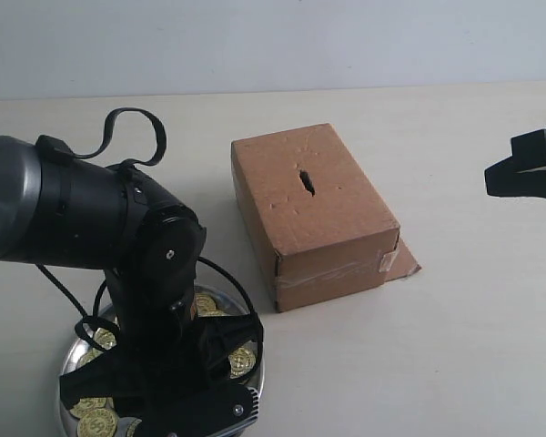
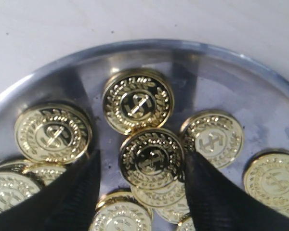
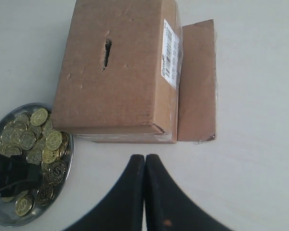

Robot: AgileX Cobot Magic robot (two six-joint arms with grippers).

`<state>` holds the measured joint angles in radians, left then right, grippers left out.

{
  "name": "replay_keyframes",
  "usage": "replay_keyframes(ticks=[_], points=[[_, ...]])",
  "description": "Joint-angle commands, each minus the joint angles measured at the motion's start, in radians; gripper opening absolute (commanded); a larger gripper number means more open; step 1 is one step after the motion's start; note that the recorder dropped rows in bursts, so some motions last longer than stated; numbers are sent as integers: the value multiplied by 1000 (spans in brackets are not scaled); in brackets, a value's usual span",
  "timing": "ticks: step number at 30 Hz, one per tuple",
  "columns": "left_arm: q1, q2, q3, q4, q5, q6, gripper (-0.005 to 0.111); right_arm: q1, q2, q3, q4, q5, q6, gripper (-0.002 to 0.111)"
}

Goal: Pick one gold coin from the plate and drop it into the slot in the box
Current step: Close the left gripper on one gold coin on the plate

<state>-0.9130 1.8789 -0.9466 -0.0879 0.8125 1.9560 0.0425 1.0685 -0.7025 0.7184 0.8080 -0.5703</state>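
The silver plate (image 1: 73,357) sits at the front left, filled with several gold coins (image 1: 242,361). My left gripper (image 2: 143,161) hangs low over the plate (image 2: 221,62) and stands open, its two black fingers (image 2: 209,192) on either side of a raised gold coin (image 2: 151,157) that lies on top of others. The brown cardboard box (image 1: 314,214) stands in the middle with its dark slot (image 1: 306,181) on the top face. My right gripper (image 3: 144,159) is shut and empty, held above the table near the box (image 3: 115,72); the slot (image 3: 107,53) and plate (image 3: 5,219) show there too.
The box's flap (image 1: 402,261) lies flat on the table at its right end. The left arm's black body (image 1: 91,218) and cables cover most of the plate in the exterior view. The right arm (image 1: 528,168) shows at the right edge.
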Motion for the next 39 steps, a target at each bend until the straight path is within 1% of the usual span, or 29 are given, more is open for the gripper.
replay_keyframes(ticks=[1,11,13,16,17,26,39], points=[[-8,13,2,-11,-1,-2,52,-7,2,-2,9,-2,-10,0],[-8,11,2,-11,-1,-1,52,-7,2,-2,9,-2,-10,0],[-8,11,2,-11,-1,2,48,-7,2,-2,9,-2,-10,0],[-8,11,2,-11,-1,2,38,-7,2,-2,9,-2,-10,0],[-8,11,2,-11,-1,2,36,-7,2,-2,9,-2,-10,0],[-8,7,2,-11,-1,2,36,-7,2,-2,9,-2,-10,0],[-8,-43,2,-11,-8,2,36,-7,2,-2,9,-2,-10,0]])
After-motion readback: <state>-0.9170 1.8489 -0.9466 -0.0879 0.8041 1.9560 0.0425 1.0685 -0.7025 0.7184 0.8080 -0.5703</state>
